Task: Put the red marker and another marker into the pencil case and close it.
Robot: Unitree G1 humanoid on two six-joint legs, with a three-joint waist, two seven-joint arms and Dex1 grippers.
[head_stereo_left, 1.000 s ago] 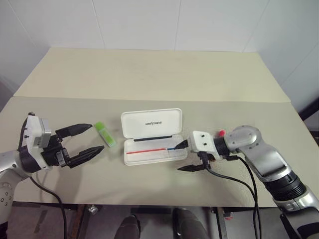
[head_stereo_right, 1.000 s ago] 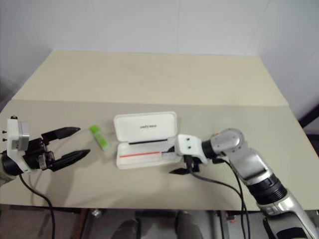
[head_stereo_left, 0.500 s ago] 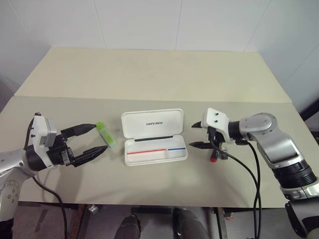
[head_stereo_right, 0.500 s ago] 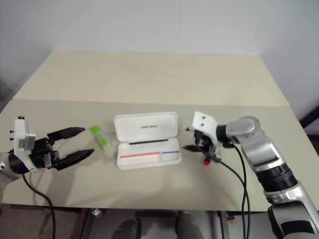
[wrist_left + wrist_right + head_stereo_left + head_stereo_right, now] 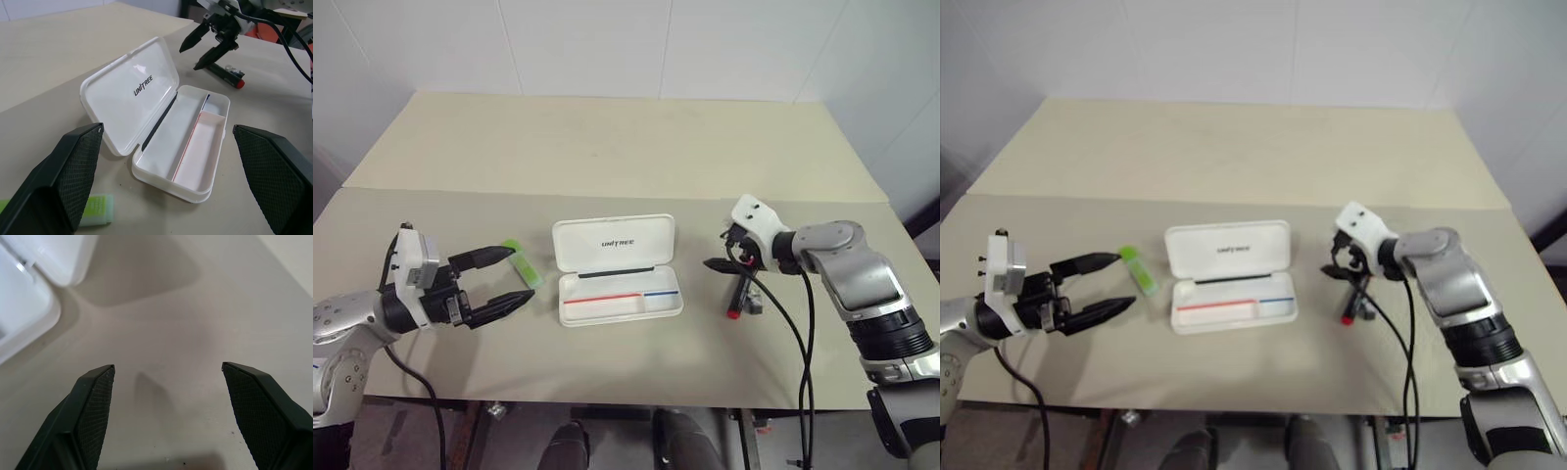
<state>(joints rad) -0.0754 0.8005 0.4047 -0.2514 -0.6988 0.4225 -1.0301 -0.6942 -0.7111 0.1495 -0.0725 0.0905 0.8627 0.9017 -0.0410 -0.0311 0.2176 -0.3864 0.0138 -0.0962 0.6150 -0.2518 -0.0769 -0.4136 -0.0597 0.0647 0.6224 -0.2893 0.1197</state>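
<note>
Left eye view: left gripper (image 5: 509, 277) at lower left, fingers spread wide, empty. Green marker (image 5: 521, 262) on table (image 5: 607, 147) just beyond its upper finger, left of case (image 5: 617, 269). Case at centre, lid open, tray empty. Right gripper (image 5: 717, 251) right of centre, fingers apart, holding nothing. Red marker (image 5: 737, 297) on table just below it, right of case, beside small grey piece (image 5: 754, 301).

Open pencil case (image 5: 146, 105) between spread hand (image 5: 161, 181) fingers (image 5: 73, 166)
</note>
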